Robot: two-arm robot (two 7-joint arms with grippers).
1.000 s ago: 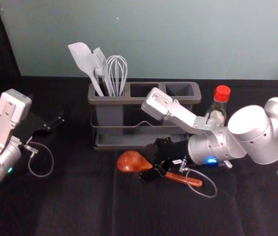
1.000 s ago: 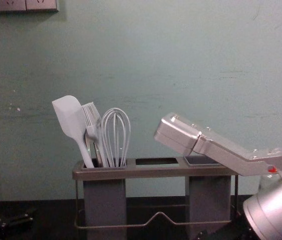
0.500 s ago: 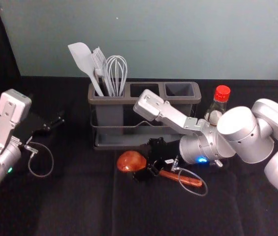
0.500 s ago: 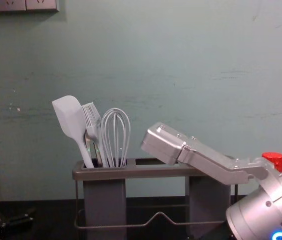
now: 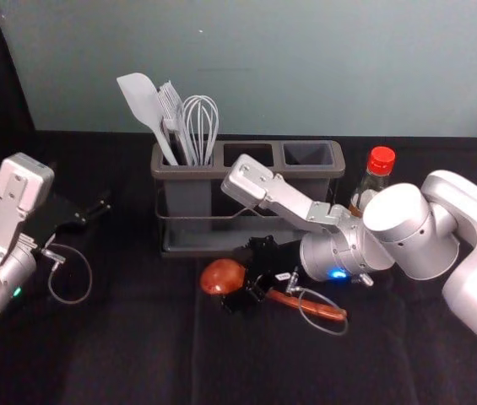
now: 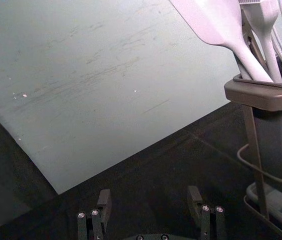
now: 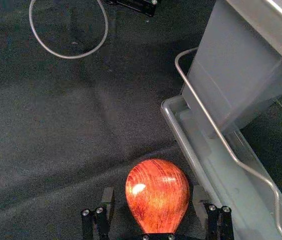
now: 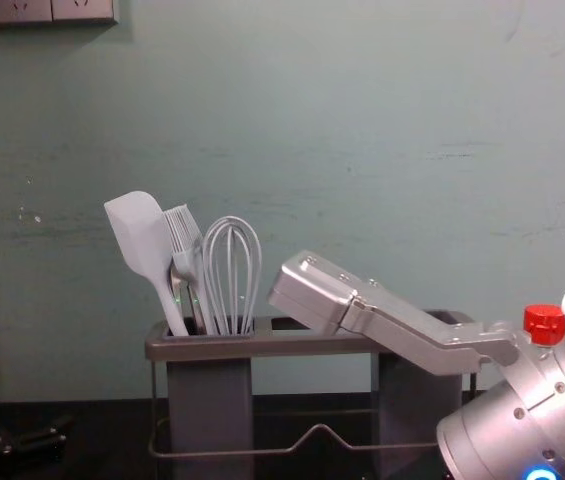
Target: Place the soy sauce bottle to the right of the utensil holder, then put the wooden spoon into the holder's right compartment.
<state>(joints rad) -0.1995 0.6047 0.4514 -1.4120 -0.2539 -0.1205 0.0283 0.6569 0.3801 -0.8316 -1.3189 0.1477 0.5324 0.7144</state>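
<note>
Spoon: while it lies point(image 5: 223, 277) on the cloth point(image 5: 137, 354) in front of the holder point(image 5: 246, 172), its bowl sits between the right gripper's spread fingers, and I see space on both sides of it.
Right gripper: low over the spoon point(image 7: 154, 199), fingers apart, pinching nothing; closing looks like the step in hand. If it shuts around the bowl's rounded, glossy end, the wood may squirt out or twist; a grip towards the neck should be surer.
Tray: its edge point(image 7: 183, 141) runs near one finger, so a sideways correction or a skewed lift could bump it and shove the holder.
Cable: the loop point(image 5: 323, 330) by the right wrist crosses the handle in the head view and might catch it on the way up.
Bottle: upright just right of the holder point(image 5: 382, 160), so that part looks done; the right arm passes in front, and a wide elbow swing could topple it.
Right compartment: the spoon's goal point(image 5: 309, 153); a tilted handle would strike its rim.
Left gripper: parked left of the holder point(image 6: 149, 196), fingers apart, holding nothing.
</note>
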